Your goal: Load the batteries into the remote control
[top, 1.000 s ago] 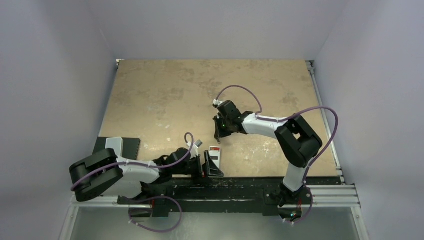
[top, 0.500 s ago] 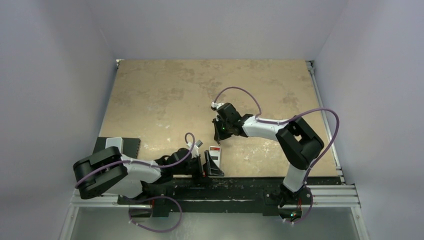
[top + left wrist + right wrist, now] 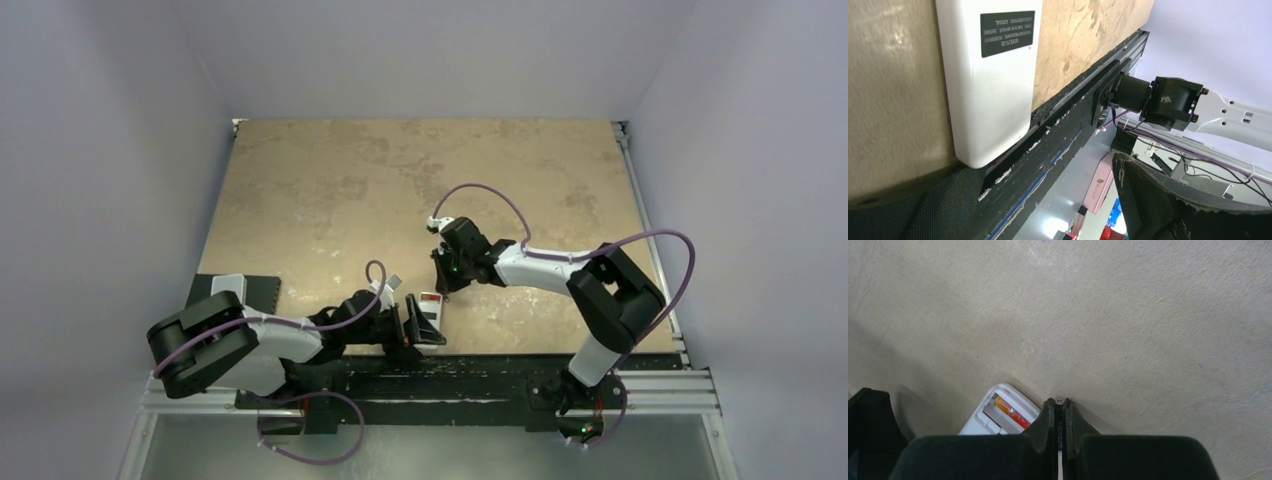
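Now, your left fingers [image 3: 428,335]: spread wide with nothing in them. They sit low at the near edge of the table [image 3: 330,190], by the near end of the remote control [image 3: 429,305].
Left wrist view: one dark finger [image 3: 1168,200] fills the lower right, apart from the white casing. You cannot tell from here whether the other finger touches the remote.
Your right fingers [image 3: 445,272]: closed on a small battery, and you can see its metal end between them. They are just beyond the remote's far end, pointing down at the bare table.
Right wrist view: the closed fingers [image 3: 1050,415] sit just beside the remote's corner; contact cannot be judged.
Remote control: lies flat near the table's near edge, between your two arms. Its plain white back [image 3: 988,85] faces up and carries a black label [image 3: 1007,26].
Battery bay: open at the remote's far end [image 3: 993,422], facing up.
Batteries: a reddish-orange battery [image 3: 1010,412] lies inside the bay, along one side.
Grey plate [image 3: 228,287]: light, with rounded corners. It rests on a dark pad [image 3: 258,292] at the near left of the table, next to your left arm and well apart from the remote.
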